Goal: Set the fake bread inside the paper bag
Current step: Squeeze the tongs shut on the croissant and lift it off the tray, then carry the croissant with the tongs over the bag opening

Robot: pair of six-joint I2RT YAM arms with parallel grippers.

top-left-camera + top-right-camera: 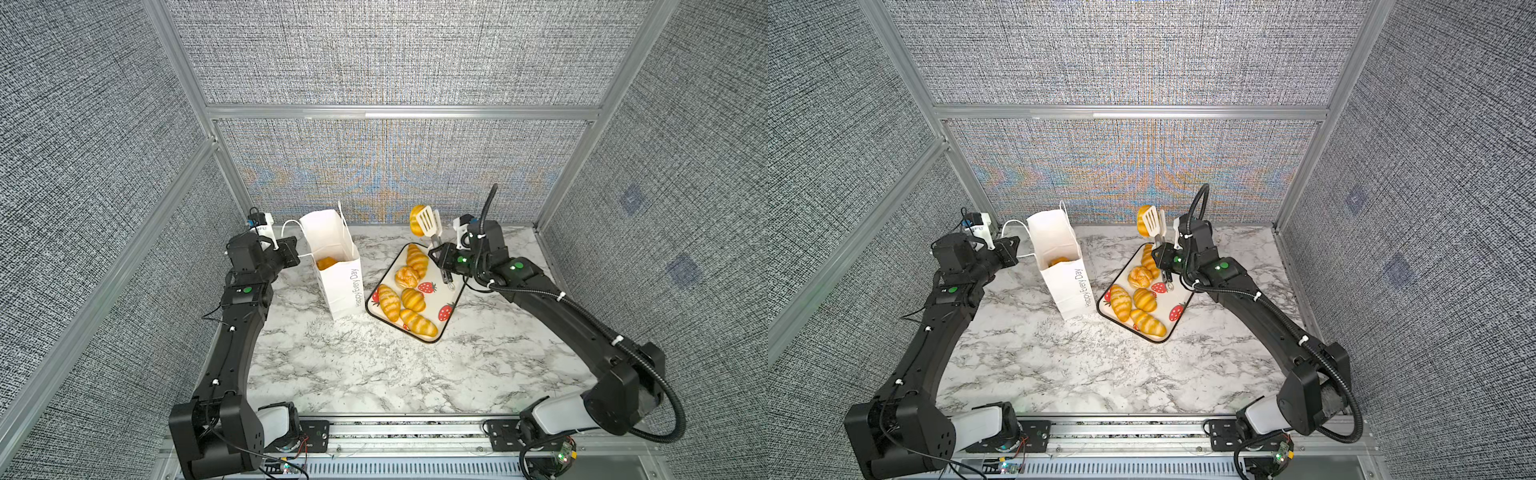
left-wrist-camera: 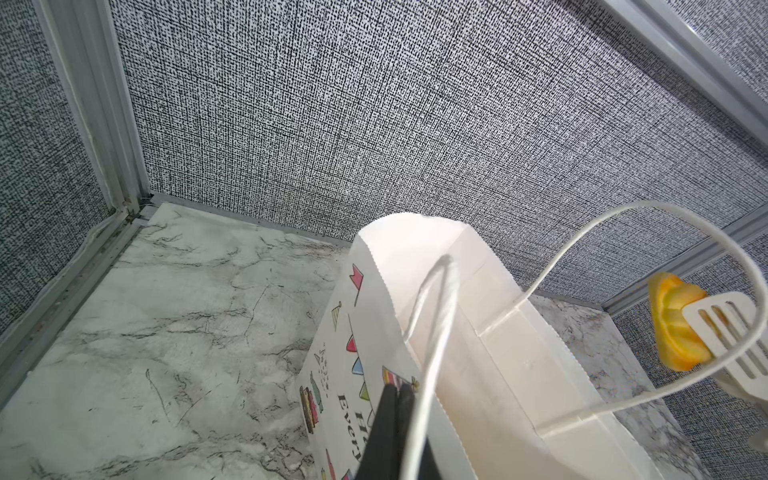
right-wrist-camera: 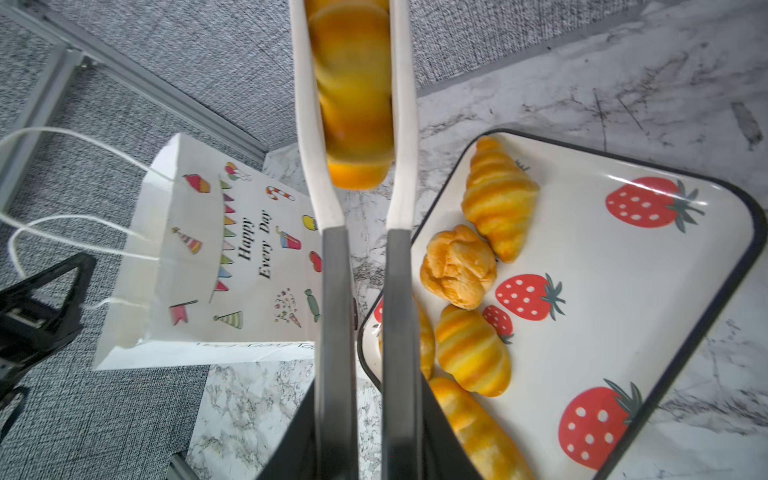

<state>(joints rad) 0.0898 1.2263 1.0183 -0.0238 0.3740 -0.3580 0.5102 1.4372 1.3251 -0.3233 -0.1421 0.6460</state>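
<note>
The white paper bag point(image 1: 338, 282) point(image 1: 1067, 286) stands open left of the tray, with one piece of fake bread point(image 1: 326, 262) lying in it. My left gripper point(image 1: 293, 249) point(image 2: 395, 390) is beside the bag's left rim, shut on a cord handle point(image 2: 436, 332). My right gripper point(image 1: 437, 250) point(image 3: 368, 395) is shut on grey-handled tongs point(image 3: 338, 291). Their white tips pinch one fake bread roll point(image 1: 417, 220) point(image 3: 353, 104), raised above the tray's far end, right of the bag. Several more fake bread pieces point(image 1: 413, 300) point(image 1: 1121, 301) lie on the tray.
The strawberry-print tray point(image 1: 451, 299) point(image 3: 623, 291) with its black rim sits right of the bag on the marble table point(image 1: 374, 374). Grey fabric walls with aluminium posts point(image 1: 544, 216) close in the back and sides.
</note>
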